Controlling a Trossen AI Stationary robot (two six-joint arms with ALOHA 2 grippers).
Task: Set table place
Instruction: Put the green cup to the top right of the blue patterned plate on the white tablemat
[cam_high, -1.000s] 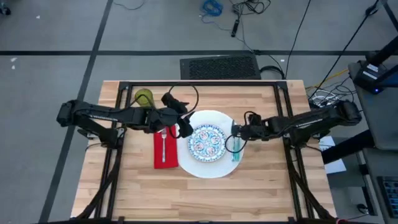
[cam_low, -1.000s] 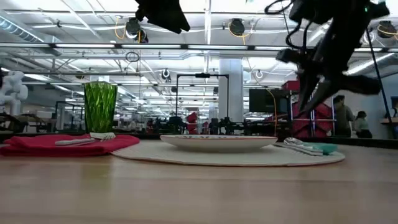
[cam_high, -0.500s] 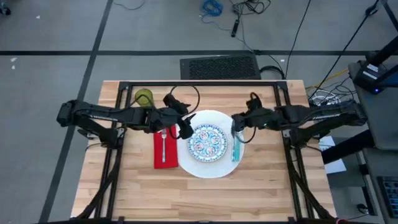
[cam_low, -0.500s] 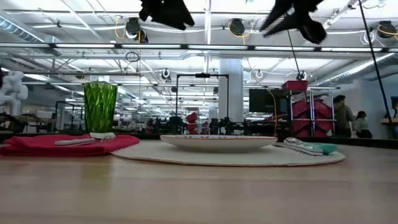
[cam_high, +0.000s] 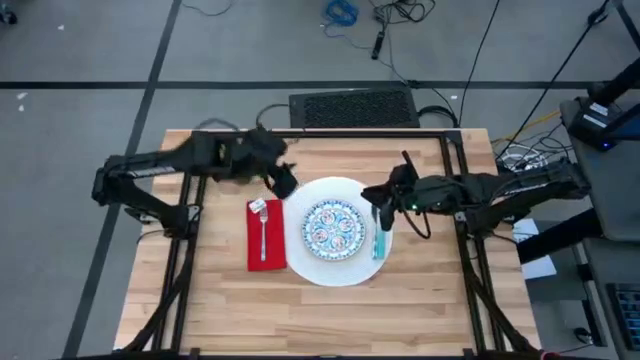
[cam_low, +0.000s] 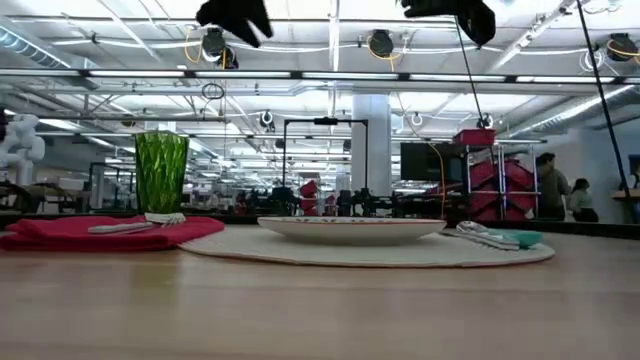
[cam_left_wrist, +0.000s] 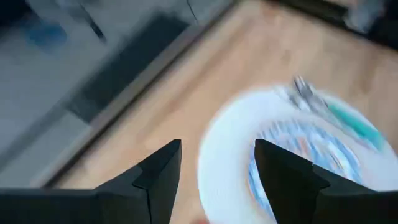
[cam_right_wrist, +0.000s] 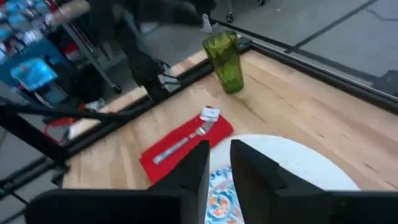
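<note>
the place setting is found assembled on the bench (cam_high: 420, 290): the large white plate (cam_high: 340, 262) at centre, the small blue-patterned plate (cam_high: 332, 226) upon it, the red napkin (cam_high: 266, 240) just beside the plate on the left-arm side with the fork (cam_high: 263, 226) lying on it, the teal-handled spoon (cam_high: 379, 240) resting on the plate's rim on the right-arm side, and the green tumbler (cam_low: 161, 172) standing upright beyond the napkin; in the high view the tumbler is hidden beneath the left arm. since a second ago, the left claw (cam_high: 283, 181) has been withdrawn from the plate's edge toward the far side of the bench, and the right claw (cam_high: 379, 196) has been lifted clear of the spoon. the left claw is seen with its fingers parted and nothing held; the right claw's fingers are seen nearly closed, a narrow gap remaining, with nothing between them. it is judged from this that every item has been released and the setting is complete or all but complete, both arms being drawn off. a small white tag is noted at the napkin's far end; no writing on it, and no brand anywhere on the pieces, can be read.
</note>
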